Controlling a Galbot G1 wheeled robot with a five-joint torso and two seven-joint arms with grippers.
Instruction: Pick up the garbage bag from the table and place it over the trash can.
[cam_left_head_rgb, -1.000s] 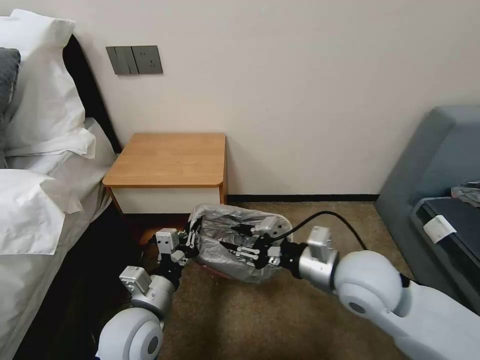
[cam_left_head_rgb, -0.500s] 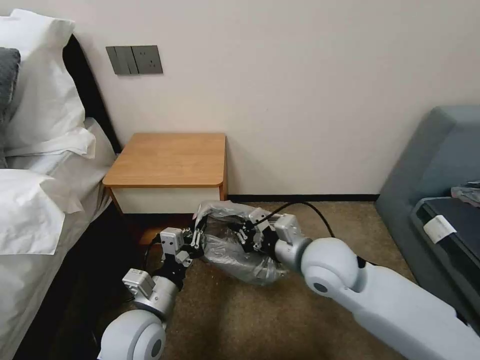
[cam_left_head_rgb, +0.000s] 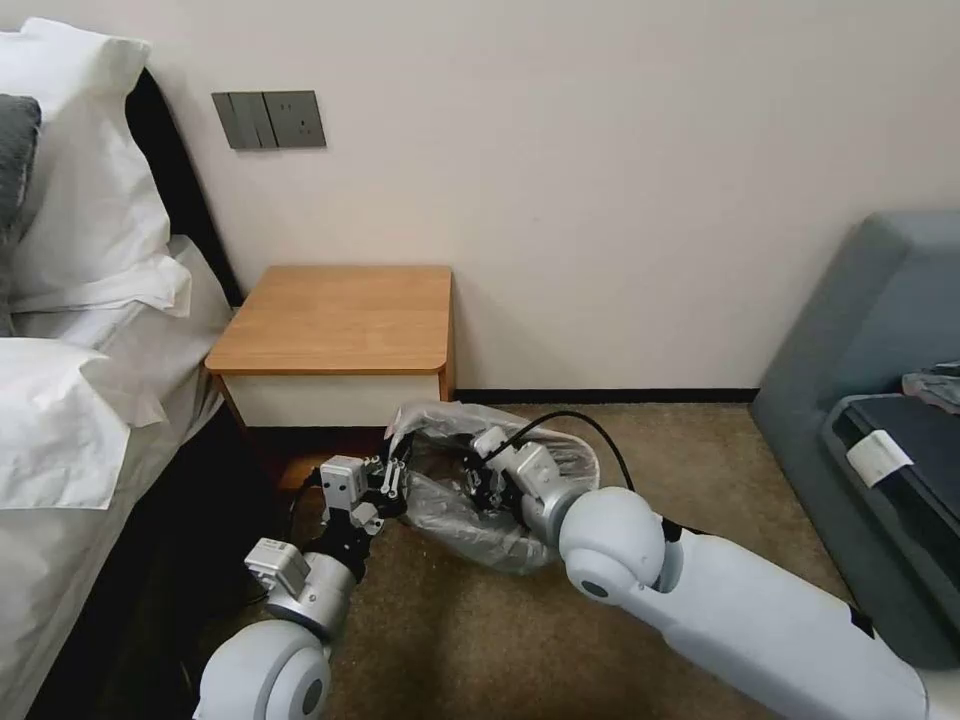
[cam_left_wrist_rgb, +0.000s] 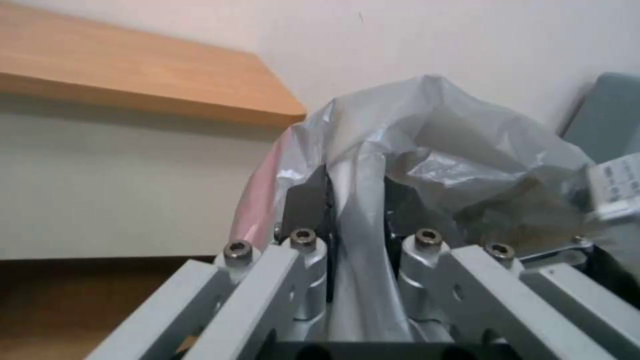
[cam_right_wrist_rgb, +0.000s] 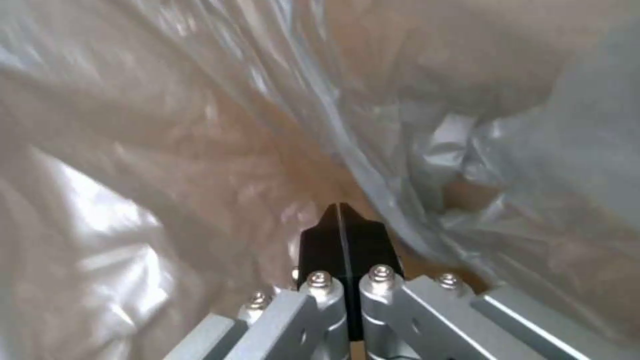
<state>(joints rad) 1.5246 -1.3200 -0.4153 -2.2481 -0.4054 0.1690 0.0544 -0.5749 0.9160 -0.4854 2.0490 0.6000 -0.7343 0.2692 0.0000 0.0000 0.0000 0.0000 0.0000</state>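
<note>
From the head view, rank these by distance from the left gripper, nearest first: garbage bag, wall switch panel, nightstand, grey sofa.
1. Garbage bag: clamped in the left gripper, on its right.
2. Nightstand: just behind, against the wall.
3. Wall switch panel: high on the wall above the nightstand.
4. Grey sofa: far right.
The last two are close to call.

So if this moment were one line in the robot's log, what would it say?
left gripper: shut on garbage bag edge | right gripper: shut, inside bag | bag: held up before table
</note>
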